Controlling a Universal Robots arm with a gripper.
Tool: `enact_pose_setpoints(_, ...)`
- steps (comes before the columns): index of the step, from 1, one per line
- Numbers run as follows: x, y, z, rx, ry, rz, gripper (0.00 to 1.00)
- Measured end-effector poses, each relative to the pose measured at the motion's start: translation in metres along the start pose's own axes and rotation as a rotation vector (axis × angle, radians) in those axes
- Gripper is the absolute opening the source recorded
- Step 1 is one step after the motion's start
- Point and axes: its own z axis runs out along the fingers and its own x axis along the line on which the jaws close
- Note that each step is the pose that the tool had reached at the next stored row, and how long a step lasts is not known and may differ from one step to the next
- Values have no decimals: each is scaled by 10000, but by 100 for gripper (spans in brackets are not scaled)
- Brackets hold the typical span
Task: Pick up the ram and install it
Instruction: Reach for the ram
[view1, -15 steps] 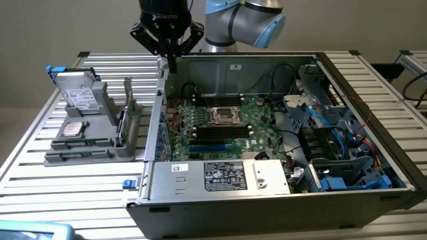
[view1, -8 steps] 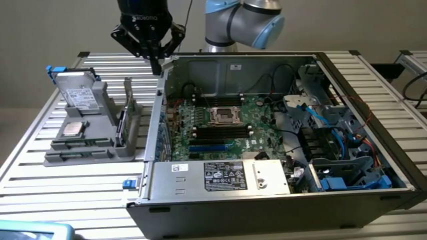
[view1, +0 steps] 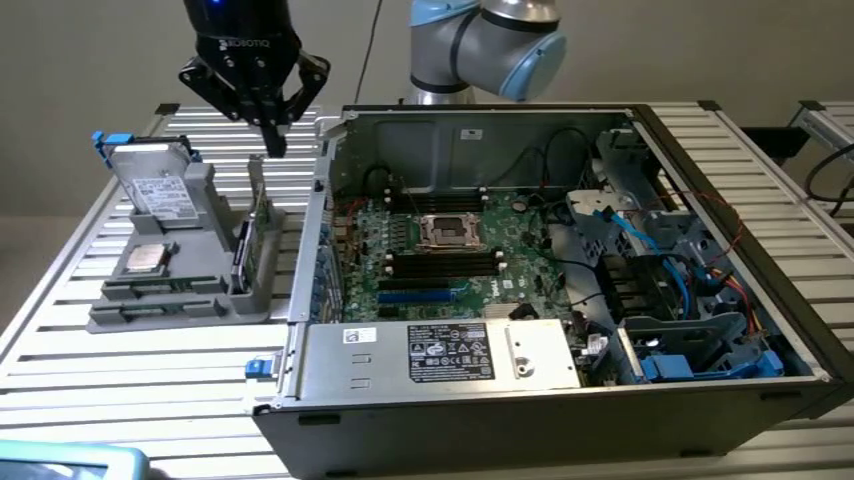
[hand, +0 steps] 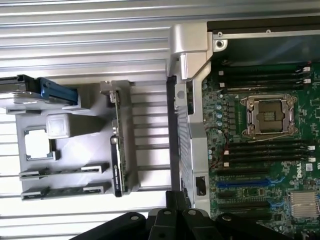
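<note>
The ram (view1: 244, 252) is a thin dark stick standing on edge in a front slot of a grey fixture (view1: 174, 300) on the table, at the exterior view's left of the open computer case. In the wrist view the ram (hand: 116, 150) appears as a narrow strip across the fixture's lower left. My gripper (view1: 276, 148) hangs above the far end of the fixture with its fingers pointing down, pressed together and holding nothing. Its black fingers (hand: 172, 202) appear over the case wall. The motherboard's black memory slots (view1: 441, 262) (hand: 265, 147) lie beside the processor socket (view1: 447, 232).
A boxy silver drive (view1: 154, 185) with a blue tab and a small square chip (view1: 144, 258) sit in the same fixture. The case's metal wall (view1: 320, 230) stands between the fixture and the motherboard. Blue cables and drive bays (view1: 667, 270) fill the case at the exterior view's right.
</note>
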Motion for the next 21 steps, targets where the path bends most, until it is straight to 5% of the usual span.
enact_pose_setpoints(7,320,-22,66,112,-1,-2,11)
enact_pose_setpoints(21,956,-66,292,139,-3,-1,11)
